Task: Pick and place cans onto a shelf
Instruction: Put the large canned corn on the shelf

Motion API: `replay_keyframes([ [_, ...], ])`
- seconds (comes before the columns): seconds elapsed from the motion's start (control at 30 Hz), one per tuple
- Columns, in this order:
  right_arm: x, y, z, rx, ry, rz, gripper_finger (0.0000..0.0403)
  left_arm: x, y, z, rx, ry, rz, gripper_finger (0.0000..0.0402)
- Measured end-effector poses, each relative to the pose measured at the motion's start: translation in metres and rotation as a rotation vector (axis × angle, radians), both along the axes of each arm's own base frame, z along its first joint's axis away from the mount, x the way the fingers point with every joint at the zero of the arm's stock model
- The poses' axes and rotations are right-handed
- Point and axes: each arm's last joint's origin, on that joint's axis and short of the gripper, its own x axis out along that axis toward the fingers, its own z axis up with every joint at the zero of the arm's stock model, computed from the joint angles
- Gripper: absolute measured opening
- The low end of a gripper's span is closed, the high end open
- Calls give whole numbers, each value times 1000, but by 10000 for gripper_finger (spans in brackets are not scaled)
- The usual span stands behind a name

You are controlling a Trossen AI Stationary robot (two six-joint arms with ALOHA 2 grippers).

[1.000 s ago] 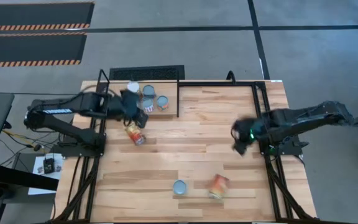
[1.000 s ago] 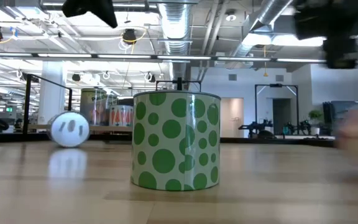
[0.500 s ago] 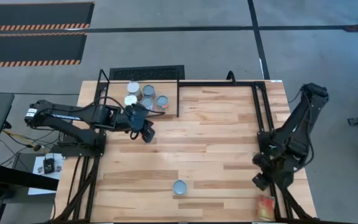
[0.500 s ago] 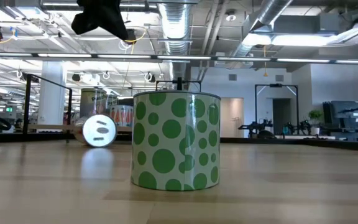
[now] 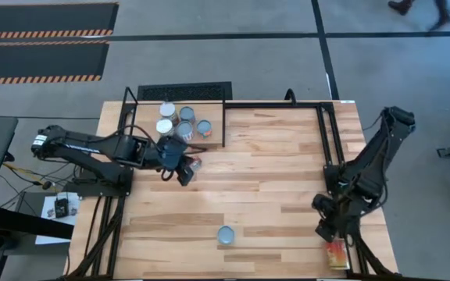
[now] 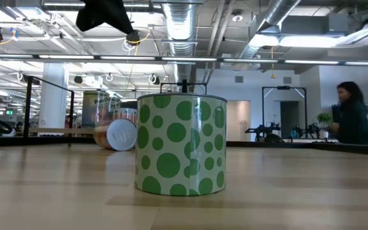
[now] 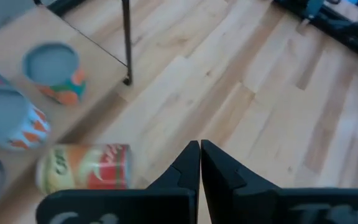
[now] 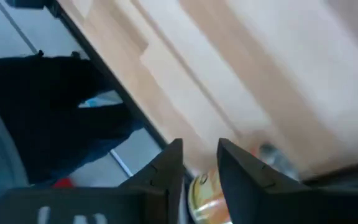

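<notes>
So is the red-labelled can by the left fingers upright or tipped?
Tipped: the red-labelled can lies on its side on the wooden tabletop, beside the shelf.

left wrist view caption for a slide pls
Left gripper shut and empty above the plank table, an orange-labelled tin can lying on its side beside it.

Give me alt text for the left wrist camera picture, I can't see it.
The left gripper, fingers shut and empty, points over the plank tabletop. An orange-labelled can lies on its side beside it, and more cans stand upright on the shelf to the left of a black frame rod.
</notes>
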Motion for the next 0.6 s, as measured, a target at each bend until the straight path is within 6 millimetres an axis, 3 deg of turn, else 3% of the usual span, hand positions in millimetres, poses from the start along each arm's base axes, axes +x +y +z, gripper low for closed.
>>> replay_keyframes([
  [0.13,14,-12,-1,-56,-49,2,144,0,-4,-14,-166,-27,105,0],
  [0.23,26,-26,0,-117,-115,-2,139,1,-7,-29,-284,-60,219,2],
  [0.4,43,-55,6,-255,-253,24,86,-2,-5,-53,-407,-97,438,44],
  [0.6,52,-88,13,-382,-359,69,17,-6,6,-85,-458,-157,797,141],
])
